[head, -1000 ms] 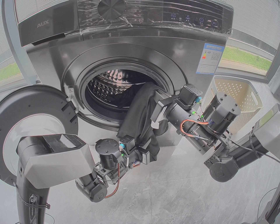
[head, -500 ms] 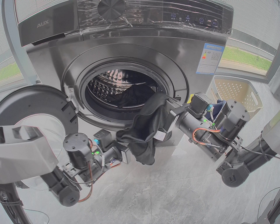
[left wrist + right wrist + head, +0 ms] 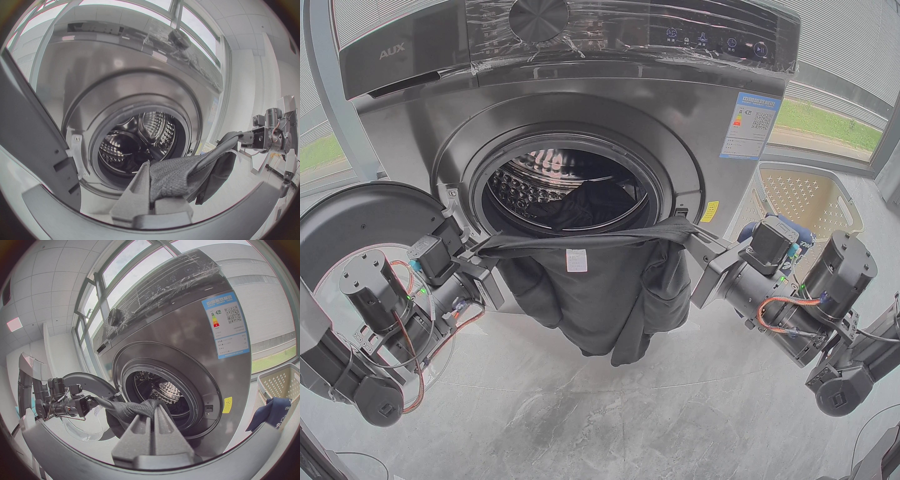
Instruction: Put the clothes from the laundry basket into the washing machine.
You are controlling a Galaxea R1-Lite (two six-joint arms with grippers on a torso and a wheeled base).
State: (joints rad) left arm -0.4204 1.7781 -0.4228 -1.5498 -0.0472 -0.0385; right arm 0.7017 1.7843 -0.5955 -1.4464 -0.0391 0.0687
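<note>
A black garment (image 3: pixel 594 294) hangs stretched in front of the washing machine (image 3: pixel 675 119) below its open port. My left gripper (image 3: pixel 480 249) is shut on the garment's left end, near the door hinge. My right gripper (image 3: pixel 690 234) is shut on its right end, beside the port's right rim. In the left wrist view the black garment (image 3: pixel 178 175) is pinched in the left gripper (image 3: pixel 152 175). The right gripper (image 3: pixel 153 415) also clamps the black garment (image 3: pixel 131 410). Another dark cloth (image 3: pixel 587 203) lies inside the drum. The laundry basket (image 3: pixel 831 200) stands right of the machine, a blue cloth (image 3: pixel 272 412) draped over its rim.
The round machine door (image 3: pixel 356 219) is swung open at the left, just behind my left arm. Grey marble floor (image 3: pixel 612 412) stretches in front of the machine. Windows line the wall behind.
The two grippers have moved apart, the left one far to the left and up, the right one to the right. The bunched garment is now spread out between them, clear of the port.
</note>
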